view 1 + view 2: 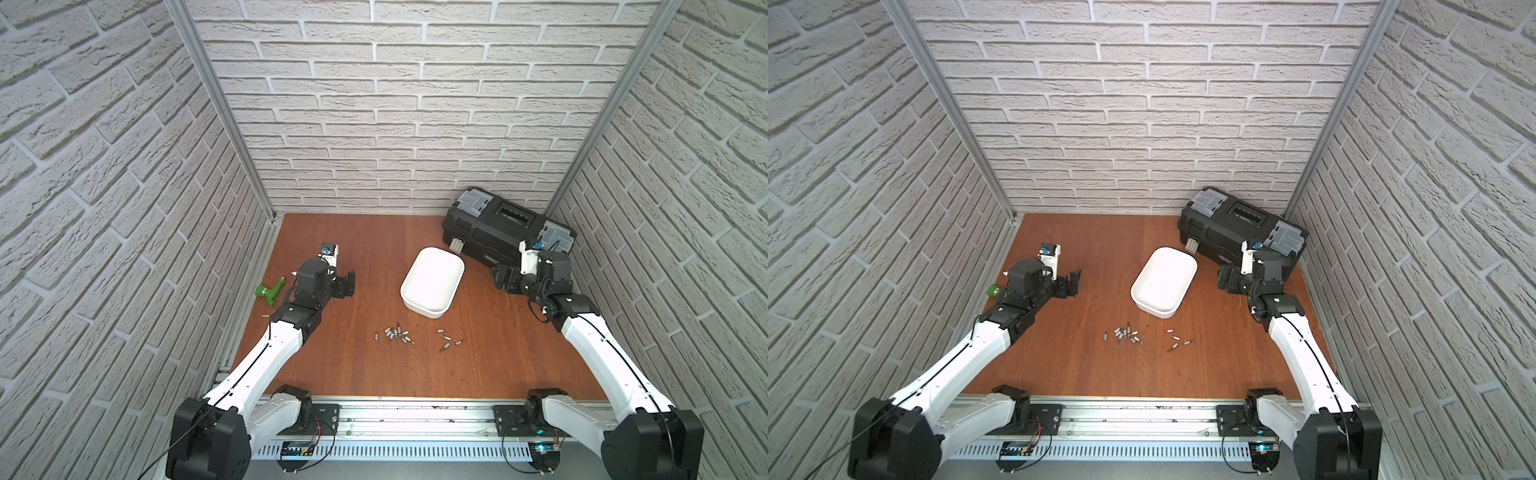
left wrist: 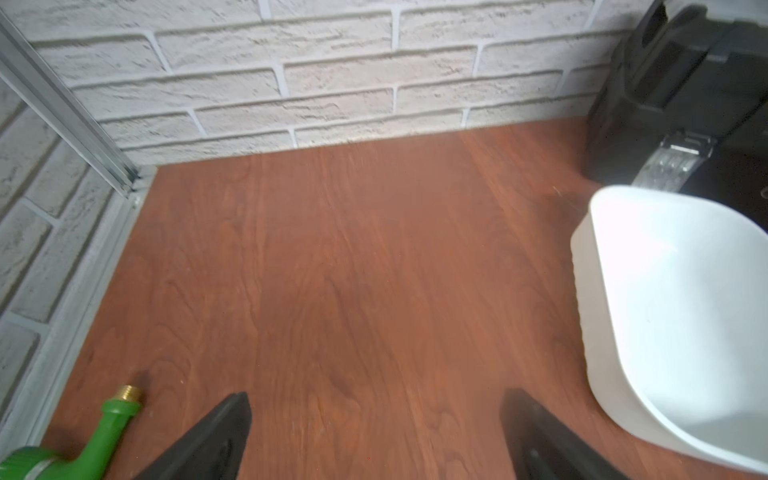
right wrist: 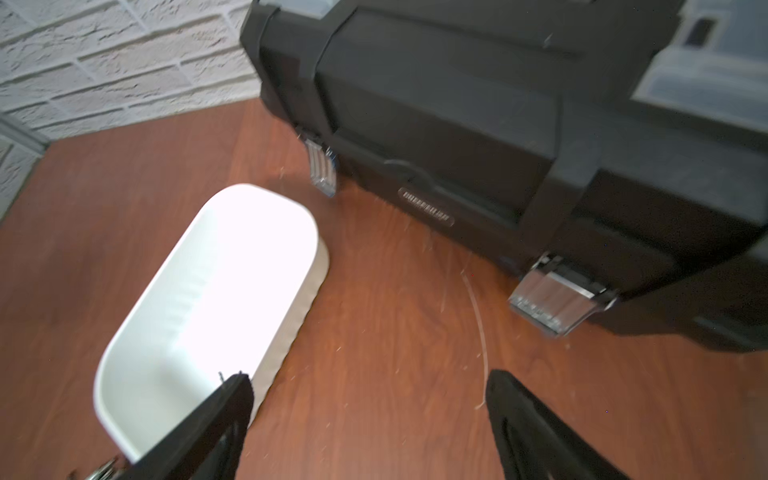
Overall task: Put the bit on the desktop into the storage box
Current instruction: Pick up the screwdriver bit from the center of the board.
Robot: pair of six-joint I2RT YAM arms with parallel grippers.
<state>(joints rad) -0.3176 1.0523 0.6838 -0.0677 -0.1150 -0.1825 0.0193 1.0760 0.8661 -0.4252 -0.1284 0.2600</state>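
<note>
Several small metal bits lie on the reddish-brown desktop (image 1: 353, 365) in two loose clusters (image 1: 395, 334) (image 1: 449, 338), seen in both top views (image 1: 1127, 334). Behind them stands the white storage box (image 1: 424, 311) (image 1: 1156, 309), with nothing inside it. My left gripper (image 1: 351, 282) (image 2: 374, 399) hovers open to the left of the box (image 2: 598, 332), with only bare wood between its fingers. To the right of the box (image 3: 291, 316), my right gripper (image 1: 498, 278) (image 3: 368, 378) is open and holds nothing. Both grippers are well behind the bits.
A big black toolbox (image 1: 498, 232) (image 3: 498, 124) with grey lid compartments sits at the back right, close to my right gripper. A green plastic fitting with a brass end (image 1: 269, 289) (image 2: 104, 432) lies by the left wall. Brick walls close in three sides.
</note>
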